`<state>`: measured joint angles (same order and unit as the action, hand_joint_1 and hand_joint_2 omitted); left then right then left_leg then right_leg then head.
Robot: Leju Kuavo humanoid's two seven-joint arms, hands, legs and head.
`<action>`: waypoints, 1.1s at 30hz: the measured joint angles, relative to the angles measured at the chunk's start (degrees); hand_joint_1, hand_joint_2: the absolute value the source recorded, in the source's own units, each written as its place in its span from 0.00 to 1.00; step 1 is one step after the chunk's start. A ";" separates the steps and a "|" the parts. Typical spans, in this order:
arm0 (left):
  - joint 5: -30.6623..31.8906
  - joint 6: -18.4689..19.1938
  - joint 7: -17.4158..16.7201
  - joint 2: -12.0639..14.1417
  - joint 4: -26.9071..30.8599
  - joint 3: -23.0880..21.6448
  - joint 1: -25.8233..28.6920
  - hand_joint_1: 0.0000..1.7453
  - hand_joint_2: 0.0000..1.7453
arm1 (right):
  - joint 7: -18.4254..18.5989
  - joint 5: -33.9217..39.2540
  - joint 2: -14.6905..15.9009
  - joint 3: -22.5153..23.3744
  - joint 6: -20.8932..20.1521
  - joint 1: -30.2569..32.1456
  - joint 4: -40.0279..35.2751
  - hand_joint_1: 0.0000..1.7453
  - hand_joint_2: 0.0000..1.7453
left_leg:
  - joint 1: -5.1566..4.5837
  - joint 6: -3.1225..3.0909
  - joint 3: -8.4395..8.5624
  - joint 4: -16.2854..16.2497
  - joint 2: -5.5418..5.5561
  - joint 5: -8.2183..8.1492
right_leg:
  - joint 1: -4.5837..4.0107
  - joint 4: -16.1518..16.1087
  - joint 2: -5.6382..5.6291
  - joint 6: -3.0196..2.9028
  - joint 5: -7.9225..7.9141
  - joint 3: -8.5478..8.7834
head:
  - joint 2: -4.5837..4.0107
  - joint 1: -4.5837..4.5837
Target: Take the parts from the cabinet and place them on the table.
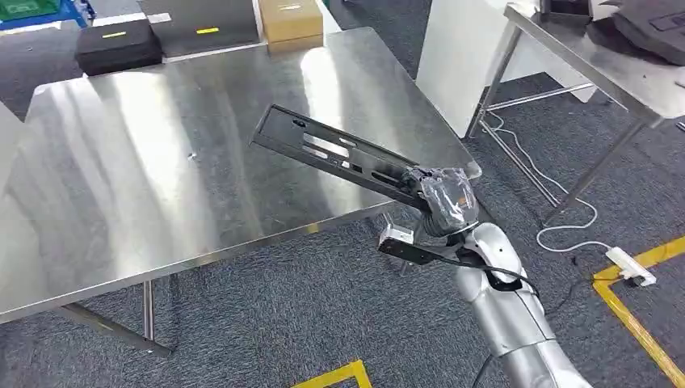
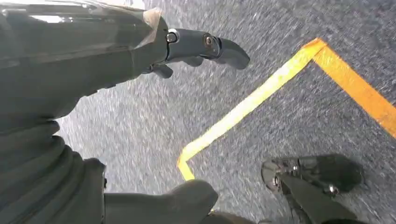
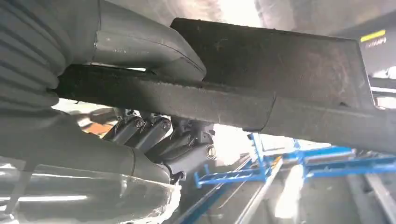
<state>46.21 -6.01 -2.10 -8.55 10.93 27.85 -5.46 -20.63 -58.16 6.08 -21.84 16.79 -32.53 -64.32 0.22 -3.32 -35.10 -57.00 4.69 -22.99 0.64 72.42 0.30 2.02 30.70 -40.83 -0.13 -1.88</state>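
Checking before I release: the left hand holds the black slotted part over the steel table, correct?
Not quite: the right hand holds the black slotted part over the steel table, as the head view shows. The left hand hangs over the carpet, holding nothing.

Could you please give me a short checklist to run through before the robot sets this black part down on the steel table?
1. Grip: the right hand holds the black part at one end, thumb above and fingers below: ok.
2. Part over the table: most of it hangs above the steel top near the right corner: ok.
3. Landing spot: bare steel under the part: ok.
4. Part level: it is tilted, far end higher: not ok.
5. Height above the table: cannot tell.
6. Left hand: holds nothing, hangs over the carpet beside yellow tape: ok.
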 joint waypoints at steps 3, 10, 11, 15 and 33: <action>0.42 0.11 0.26 -0.04 0.00 0.11 -0.38 0.00 1.00 | -0.61 -0.68 -1.14 -0.20 1.11 -6.78 8.22 0.97 1.00 | -0.20 1.12 -0.66 -1.15 2.18 -0.58 | 1.23 -13.47 -5.36 1.55 -5.96 5.13 | -0.02 0.26; 1.27 0.00 0.33 0.00 0.00 0.44 -0.78 0.00 1.00 | -1.60 -1.53 -5.75 -1.46 1.92 -15.28 20.33 0.97 1.00 | 0.29 3.29 -5.00 -8.31 -3.40 -4.47 | 0.84 -13.46 -1.25 -2.04 -6.06 5.35 | 0.00 -0.92; 1.46 0.00 0.33 0.00 0.00 0.50 -1.03 0.00 1.00 | -1.62 -1.53 -6.27 -1.53 2.14 -16.52 22.12 0.97 1.00 | 0.46 3.47 -7.56 -12.98 -4.28 -6.43 | 0.59 -13.45 -0.56 -2.23 -5.92 5.43 | 0.00 -0.85; 1.97 1.09 2.08 0.02 0.00 0.61 -1.36 0.00 1.00 | -0.50 -2.67 -8.50 -2.41 3.61 -19.18 29.26 0.97 1.00 | 0.38 2.83 -9.98 -15.65 -4.57 -4.88 | -0.24 -13.45 2.38 -2.86 -5.39 5.83 | 0.00 -0.94; -4.13 3.02 34.73 -0.35 0.44 5.18 -2.24 0.00 1.00 | 8.61 -15.47 -9.86 -8.68 7.06 -24.93 42.55 0.97 1.00 | 0.37 0.76 -1.53 -1.40 0.61 -0.08 | 1.60 -13.19 -3.47 2.03 -5.81 4.68 | 0.00 -0.11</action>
<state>42.07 -2.99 32.63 -8.90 11.37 33.03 -7.70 -12.02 -73.64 -3.78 -30.51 23.85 -57.46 -21.77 0.59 -2.57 -36.62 -58.40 5.29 -23.07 2.24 59.23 -3.17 4.05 24.89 -36.15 -0.13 -1.99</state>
